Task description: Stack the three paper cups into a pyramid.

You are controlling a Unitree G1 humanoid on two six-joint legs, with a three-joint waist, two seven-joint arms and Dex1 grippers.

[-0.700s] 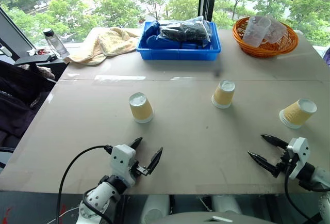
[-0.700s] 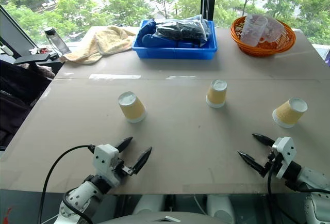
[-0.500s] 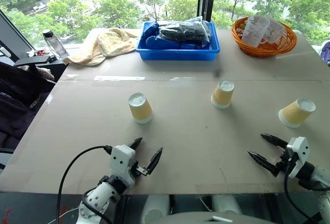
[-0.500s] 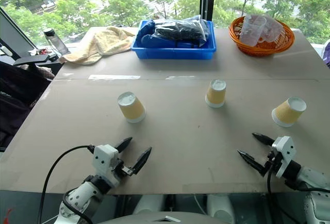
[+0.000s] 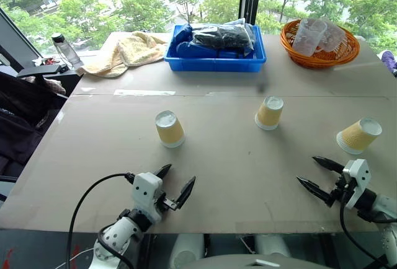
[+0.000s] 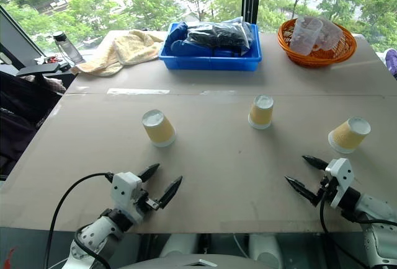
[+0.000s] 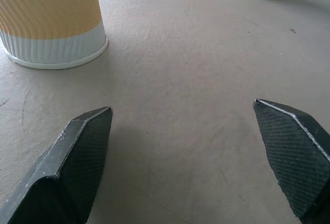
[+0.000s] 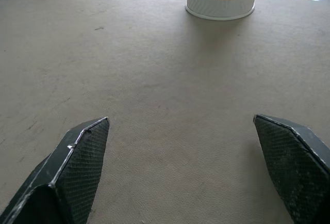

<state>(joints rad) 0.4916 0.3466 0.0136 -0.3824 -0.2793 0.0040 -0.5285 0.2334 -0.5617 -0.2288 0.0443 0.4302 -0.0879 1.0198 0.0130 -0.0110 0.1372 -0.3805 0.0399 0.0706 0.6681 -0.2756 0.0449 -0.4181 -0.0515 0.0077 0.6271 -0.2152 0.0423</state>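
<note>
Across the grey table three paper cups stand well apart, upside down, while left gripper and right gripper hover spread, empty.

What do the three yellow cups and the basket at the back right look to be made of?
The three cups look like paper: matte tan-yellow ribbed walls, white bases and rims. The orange basket appears woven, plastic or wicker; the weave shows, the material stays unclear.

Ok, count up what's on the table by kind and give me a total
Paper cups: 3
Blue bin: 1
Orange basket of clear plastic cups: 1
Yellow towel: 1
Total: 6
</note>
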